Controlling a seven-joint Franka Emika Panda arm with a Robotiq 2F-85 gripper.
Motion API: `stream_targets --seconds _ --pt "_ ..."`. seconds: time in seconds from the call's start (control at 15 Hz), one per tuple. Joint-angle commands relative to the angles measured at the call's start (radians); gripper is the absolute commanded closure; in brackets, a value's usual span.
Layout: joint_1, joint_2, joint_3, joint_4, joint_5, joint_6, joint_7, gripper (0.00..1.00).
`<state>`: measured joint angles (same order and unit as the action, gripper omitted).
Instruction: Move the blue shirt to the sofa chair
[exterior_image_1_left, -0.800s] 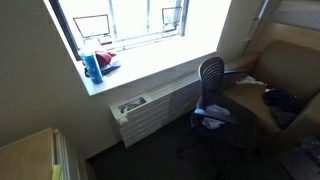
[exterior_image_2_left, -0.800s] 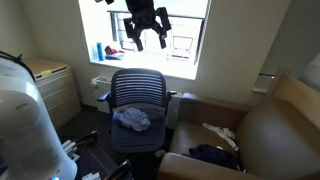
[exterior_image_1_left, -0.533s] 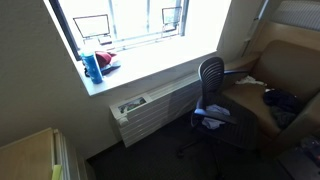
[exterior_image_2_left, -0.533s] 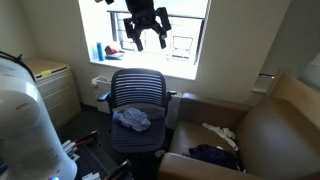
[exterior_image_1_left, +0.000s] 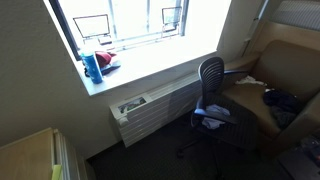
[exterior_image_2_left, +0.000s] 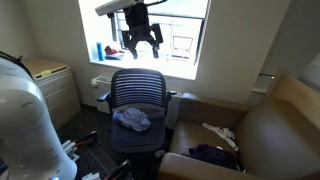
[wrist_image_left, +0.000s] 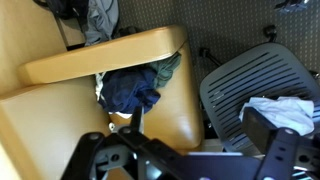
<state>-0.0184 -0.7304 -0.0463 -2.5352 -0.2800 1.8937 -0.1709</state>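
Note:
A light blue shirt (exterior_image_2_left: 131, 119) lies crumpled on the seat of a black mesh office chair (exterior_image_2_left: 138, 92); it also shows in an exterior view (exterior_image_1_left: 213, 113) and the wrist view (wrist_image_left: 281, 108). The tan sofa chair (exterior_image_2_left: 270, 135) stands beside it and holds a dark blue garment (exterior_image_2_left: 215, 156), also in the wrist view (wrist_image_left: 131, 90). My gripper (exterior_image_2_left: 140, 38) hangs high in front of the window, above the office chair, open and empty. In the wrist view its fingers (wrist_image_left: 190, 150) spread wide over both chairs.
A windowsill with a blue bottle (exterior_image_1_left: 93, 67) and a red item runs along the wall above a white radiator (exterior_image_1_left: 150, 108). A wooden cabinet (exterior_image_2_left: 50, 75) and a large white body (exterior_image_2_left: 25, 125) stand near the office chair.
My gripper has shifted slightly left and lower and turned in front of the window. The shirt and the chairs have not moved.

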Motion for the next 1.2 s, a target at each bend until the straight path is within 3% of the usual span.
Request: stream_targets --seconds 0.0,0.4,0.47,0.53,0.73,0.87,1.13 --pt "0.097 0.167 0.077 -0.016 0.072 0.016 0.022 0.0" --pt "0.267 0.531 0.179 0.04 0.241 0.133 -0.042 0.0" --pt "0.27 0.546 0.174 0.074 0.237 0.127 -0.105 0.0" --pt "0.254 0.458 0.188 -0.001 0.218 0.126 -0.021 0.0" --pt "0.263 0.547 0.195 0.058 0.219 0.135 -0.065 0.0" --pt "0.236 0.605 0.198 0.014 0.183 0.286 0.079 0.0" --pt "0.279 0.782 0.257 -0.039 0.212 0.589 0.245 0.0"
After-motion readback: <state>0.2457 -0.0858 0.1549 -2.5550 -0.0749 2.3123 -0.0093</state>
